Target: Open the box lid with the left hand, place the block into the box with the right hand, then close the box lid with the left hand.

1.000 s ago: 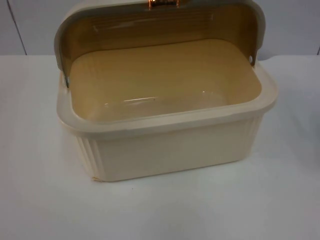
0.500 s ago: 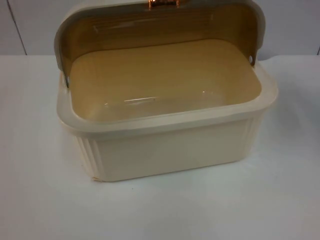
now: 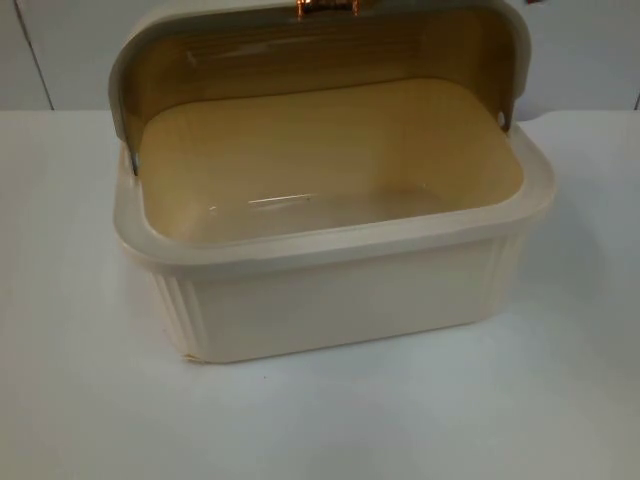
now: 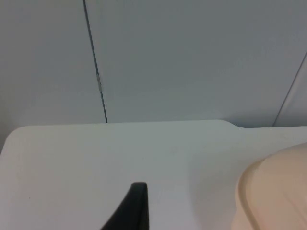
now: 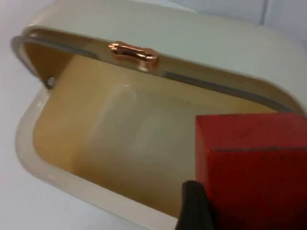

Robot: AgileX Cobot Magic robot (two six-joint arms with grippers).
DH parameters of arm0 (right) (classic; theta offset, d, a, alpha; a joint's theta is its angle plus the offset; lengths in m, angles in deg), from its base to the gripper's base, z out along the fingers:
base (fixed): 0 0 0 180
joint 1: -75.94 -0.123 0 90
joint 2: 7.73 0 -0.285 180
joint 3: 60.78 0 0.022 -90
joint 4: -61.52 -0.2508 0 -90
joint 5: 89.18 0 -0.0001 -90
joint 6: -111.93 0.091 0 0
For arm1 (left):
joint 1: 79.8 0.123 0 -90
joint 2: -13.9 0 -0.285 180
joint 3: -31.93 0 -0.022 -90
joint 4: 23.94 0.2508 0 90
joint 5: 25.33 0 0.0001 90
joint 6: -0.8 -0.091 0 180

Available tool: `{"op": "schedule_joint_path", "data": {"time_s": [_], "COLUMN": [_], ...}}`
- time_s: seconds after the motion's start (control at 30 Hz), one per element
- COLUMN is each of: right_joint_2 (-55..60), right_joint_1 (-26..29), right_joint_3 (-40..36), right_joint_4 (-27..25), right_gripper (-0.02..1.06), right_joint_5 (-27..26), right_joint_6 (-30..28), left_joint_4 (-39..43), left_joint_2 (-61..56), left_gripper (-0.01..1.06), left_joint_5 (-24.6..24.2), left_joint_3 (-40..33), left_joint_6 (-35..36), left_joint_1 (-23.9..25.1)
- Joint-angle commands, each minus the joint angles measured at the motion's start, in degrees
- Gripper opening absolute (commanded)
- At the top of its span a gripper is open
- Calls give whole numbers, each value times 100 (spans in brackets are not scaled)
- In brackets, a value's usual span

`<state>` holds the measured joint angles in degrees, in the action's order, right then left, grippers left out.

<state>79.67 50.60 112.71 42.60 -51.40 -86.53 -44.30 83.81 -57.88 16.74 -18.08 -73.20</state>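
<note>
Cream plastic box point(image 3: 330, 290) with ribbed side walls sits mid-frame in the top view on the white table top point(image 3: 90, 400), a bit left of centre. Its domed cream lid point(image 3: 320, 30) is swung up and back, standing along the box's far edge at the upper part of the frame, with a small copper-coloured handle point(image 3: 325, 7) at the top edge. The interior is tan-yellow, and the box floor is bare in the top view.

My right claw point(image 5: 201, 211) holds the red cube block point(image 5: 252, 167). In the right wrist view one black fingertip point(image 5: 192, 206) sits against the block's near face. The block hangs in the air right of the lid, not yet over the box opening point(image 5: 120, 139), not resting on anything, close to the lid's edge with the copper handle point(image 5: 133, 51). A sliver of red point(image 3: 537, 2) shows at the top edge of the top view, right of the lid.

My left claw point(image 4: 132, 211) waits over bare table beside the box, touching nothing. One black fingertip point(image 4: 134, 206) shows, so I cannot tell whether it's wide or narrow. A curved cream part of the box point(image 4: 273, 191) lies just beside it. Grey partition wall point(image 4: 192, 57) stands behind the table edge.
</note>
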Motion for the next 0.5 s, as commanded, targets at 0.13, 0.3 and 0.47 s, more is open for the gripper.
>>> {"op": "schedule_joint_path", "data": {"time_s": [0.13,0.3,0.47], "right_joint_2": [477,885,1250], "right_joint_1": [-370,-404,-496], "right_joint_3": [42,42,42], "right_joint_4": [348,348,566], "right_gripper": [0,2,15], "right_joint_5": [-515,-667,-646], "right_joint_6": [118,233,235], "left_joint_4": [2,2,2], "left_joint_2": [-31,-31,-31], "left_gripper": [105,105,105], "left_joint_5": [29,29,44], "left_joint_3": [-17,-17,-40], "left_joint_6": [17,-16,-31], "left_joint_1": [22,22,22]}}
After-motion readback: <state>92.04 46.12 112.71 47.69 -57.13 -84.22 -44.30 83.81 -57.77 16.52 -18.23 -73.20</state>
